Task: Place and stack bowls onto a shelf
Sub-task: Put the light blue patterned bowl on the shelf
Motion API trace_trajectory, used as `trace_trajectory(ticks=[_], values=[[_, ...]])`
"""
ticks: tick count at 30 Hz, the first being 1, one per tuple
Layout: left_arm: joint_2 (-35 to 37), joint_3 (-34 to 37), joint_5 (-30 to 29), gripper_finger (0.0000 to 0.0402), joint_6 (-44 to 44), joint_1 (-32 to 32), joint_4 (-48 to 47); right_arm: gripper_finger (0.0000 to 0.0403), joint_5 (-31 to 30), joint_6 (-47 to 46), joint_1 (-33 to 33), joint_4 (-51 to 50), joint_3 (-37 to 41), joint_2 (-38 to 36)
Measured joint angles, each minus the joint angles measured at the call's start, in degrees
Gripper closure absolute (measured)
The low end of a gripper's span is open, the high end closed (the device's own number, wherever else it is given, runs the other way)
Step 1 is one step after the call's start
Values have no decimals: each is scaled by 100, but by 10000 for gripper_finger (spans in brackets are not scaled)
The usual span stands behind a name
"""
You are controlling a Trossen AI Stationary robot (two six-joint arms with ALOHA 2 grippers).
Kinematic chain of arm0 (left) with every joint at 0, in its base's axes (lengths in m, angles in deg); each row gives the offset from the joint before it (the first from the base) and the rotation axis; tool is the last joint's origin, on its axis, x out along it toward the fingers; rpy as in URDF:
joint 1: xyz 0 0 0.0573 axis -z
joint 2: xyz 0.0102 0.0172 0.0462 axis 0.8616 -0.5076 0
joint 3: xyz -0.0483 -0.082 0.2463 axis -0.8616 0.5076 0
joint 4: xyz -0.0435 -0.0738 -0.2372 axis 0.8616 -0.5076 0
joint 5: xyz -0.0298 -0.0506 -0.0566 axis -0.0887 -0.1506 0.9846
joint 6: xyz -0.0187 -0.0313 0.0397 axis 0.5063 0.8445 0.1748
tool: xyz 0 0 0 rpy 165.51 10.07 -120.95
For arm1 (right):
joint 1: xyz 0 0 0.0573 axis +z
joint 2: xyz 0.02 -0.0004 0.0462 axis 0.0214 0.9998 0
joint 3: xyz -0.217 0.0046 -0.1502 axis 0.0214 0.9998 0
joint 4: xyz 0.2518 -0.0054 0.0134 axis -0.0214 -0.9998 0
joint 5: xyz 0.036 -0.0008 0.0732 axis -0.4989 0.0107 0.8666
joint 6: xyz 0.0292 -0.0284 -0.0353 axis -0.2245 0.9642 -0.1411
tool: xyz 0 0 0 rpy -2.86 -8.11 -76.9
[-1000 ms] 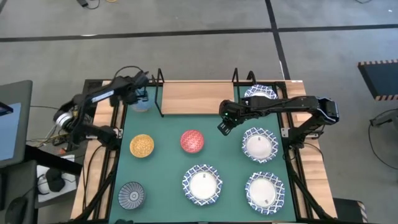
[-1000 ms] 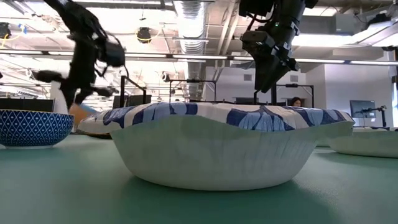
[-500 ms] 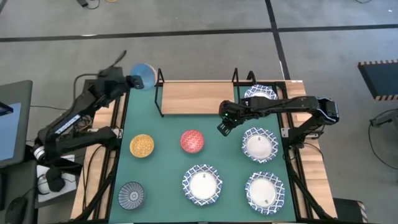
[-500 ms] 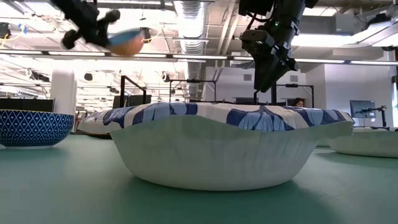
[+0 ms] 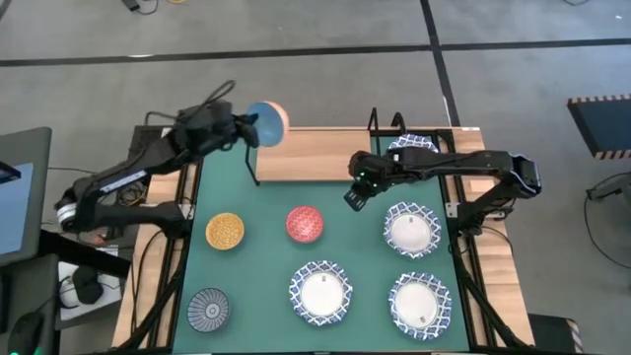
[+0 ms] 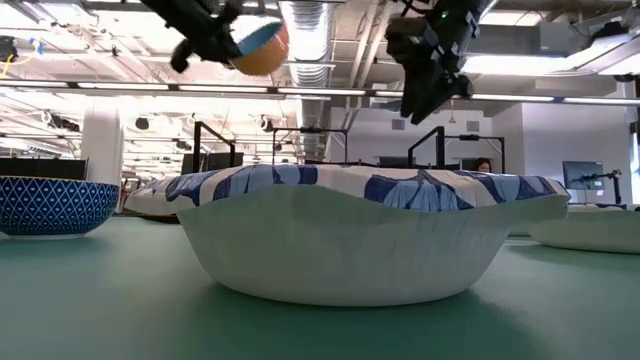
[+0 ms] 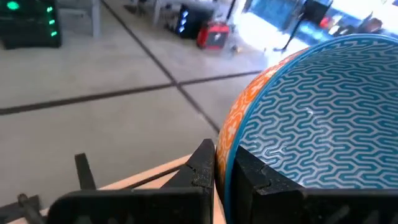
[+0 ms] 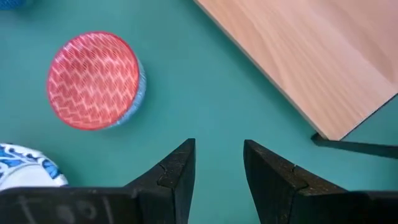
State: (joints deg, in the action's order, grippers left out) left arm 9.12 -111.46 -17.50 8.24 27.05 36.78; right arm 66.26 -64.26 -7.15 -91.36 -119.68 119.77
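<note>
- the left gripper [image 5: 245, 130], clamped on the rim of the small light-blue bowl with an orange outside [image 5: 266, 122], has swung it up over the light-wood shelf board's [image 5: 311, 156] left end; setting it down comes next.
- the right gripper [image 5: 352, 196] hangs part-open and empty just before that board.

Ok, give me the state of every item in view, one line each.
Left tool: shut on the light blue bowl's rim.
Light blue bowl: lifted, tilted, over the shelf's left end.
Right tool: open, empty, over the mat.
Shelf: nothing on its board.
Red bowl: upright on the mat.
Yellow bowl: upright on the mat.
</note>
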Motion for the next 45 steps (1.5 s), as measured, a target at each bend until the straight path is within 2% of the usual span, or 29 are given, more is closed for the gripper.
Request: trace_trajectory(ticks=[3, 8, 13, 18, 22, 28, 34, 39, 45], values=[[-692, -587, -123, 397, -80, -36, -556, 241, -41, -36, -33, -60, -33, -164], [-2002, -1789, -101, 397, -473, -205, -2038, 241, -439, -319, -42, -254, -37, -473], [-3224, -2801, 324, 397, -933, -366, -3178, 241, -718, -601, -32, -393, -37, -703], [-4277, -3551, 464, 397, -1383, -489, -4111, 241, -904, -922, 72, -571, -37, -727], [-4832, -3766, 510, 397, -1717, -572, -4430, 241, -1022, -1116, 234, -713, -35, -708], [-5093, -3779, 483, 397, -1915, -615, -4550, 241, -1351, -1455, 431, -936, -35, -705], [-5096, -3779, 406, 391, -2068, -676, -4466, 241, -1382, -1515, 454, -955, -35, -703], [-5096, -3705, 69, 351, -1942, -747, -4448, 241, -1466, -1526, 451, -950, -35, -704], [-5096, -3698, 204, 293, -1902, -785, -4439, 241, -1493, -1526, 451, -948, -35, -705]])
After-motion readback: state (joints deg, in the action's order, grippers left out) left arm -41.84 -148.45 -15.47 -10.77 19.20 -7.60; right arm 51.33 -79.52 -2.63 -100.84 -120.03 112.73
